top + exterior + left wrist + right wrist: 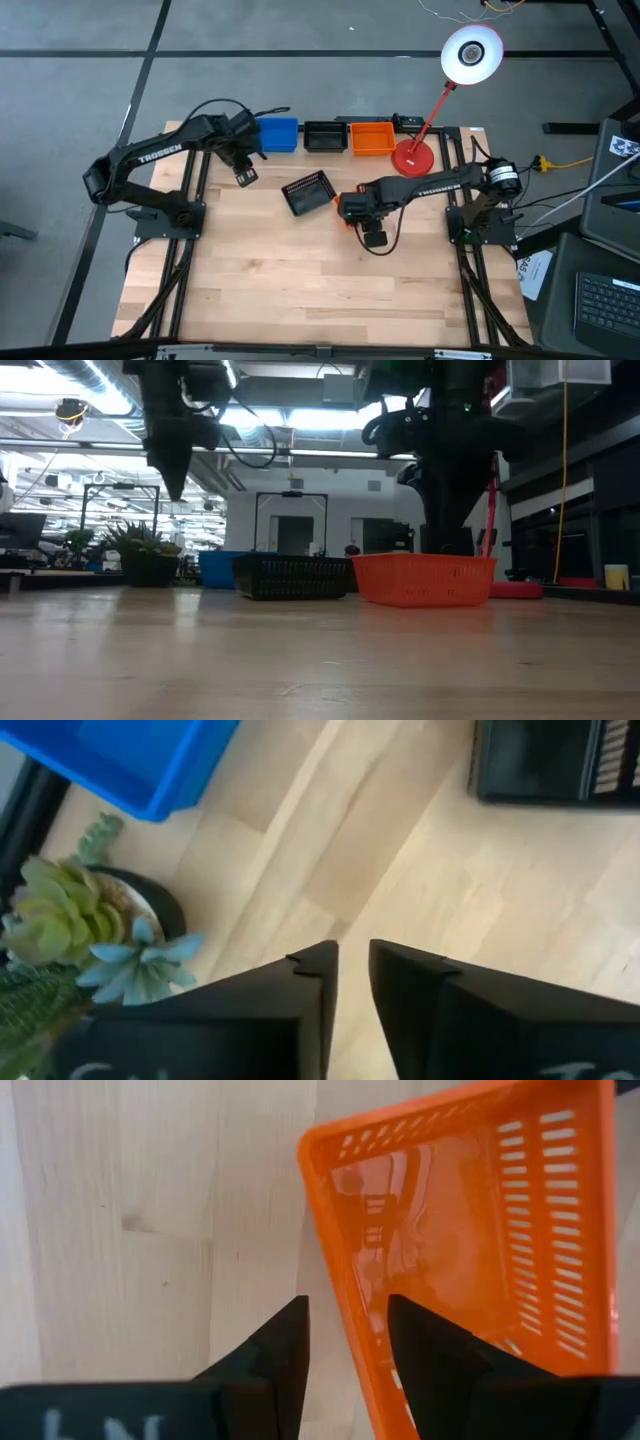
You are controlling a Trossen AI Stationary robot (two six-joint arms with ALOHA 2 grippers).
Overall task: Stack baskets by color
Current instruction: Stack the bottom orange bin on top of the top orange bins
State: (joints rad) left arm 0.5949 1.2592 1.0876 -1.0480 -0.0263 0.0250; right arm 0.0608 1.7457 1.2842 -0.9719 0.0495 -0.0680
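Three baskets stand in a row at the table's far edge: blue (278,134), black mesh (323,136) and orange (372,138). A second black basket (307,192) sits askew mid-table. Beside it stands a second orange basket (470,1230), mostly hidden under my right arm in the high view. My right gripper (345,1305) points down, open. One finger is inside and one outside that basket's side wall (350,1310), with a gap on each side. My left gripper (353,955) hangs high over the table's far left, slightly open, with nothing between its fingers.
A small green potted plant (60,920) stands by the blue basket, below my left arm. A red desk lamp has its base (415,157) at the far right, next to the orange basket in the row. Bare wood (320,290) fills the near half of the table.
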